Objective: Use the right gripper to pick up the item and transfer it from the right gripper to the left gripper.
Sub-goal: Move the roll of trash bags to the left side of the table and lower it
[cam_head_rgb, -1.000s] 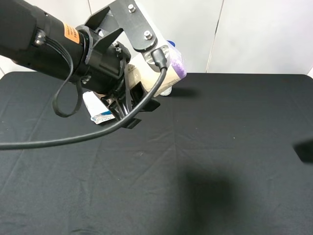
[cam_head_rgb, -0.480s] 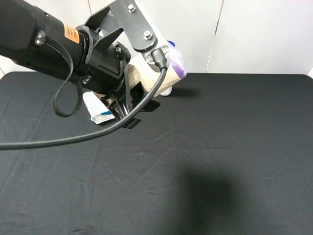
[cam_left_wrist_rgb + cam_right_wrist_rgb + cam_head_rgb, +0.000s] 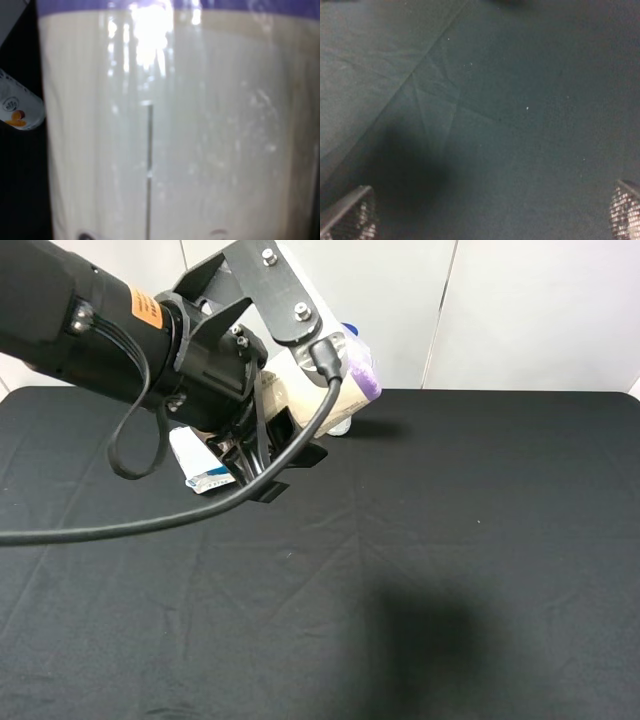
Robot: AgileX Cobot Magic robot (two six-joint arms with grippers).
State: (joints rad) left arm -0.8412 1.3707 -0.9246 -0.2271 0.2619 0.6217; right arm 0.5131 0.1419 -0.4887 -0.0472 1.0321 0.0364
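Black tablecloth [image 3: 480, 540]; left claw [image 3: 285, 455] clamps item [image 3: 360, 380]; right claw [image 3: 490, 212] spread wide.

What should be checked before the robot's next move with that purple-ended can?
1. Lift: the item hangs above the black cloth: ok.
2. Hold: the left gripper closed on the item: ok, though fingers partly hidden.
3. Release: the right gripper open and empty: ok.
4. Clearance: only cloth beneath the right gripper: ok.
5. Neighbours: the carton clear of the left gripper: cannot tell, the arm overlaps it.
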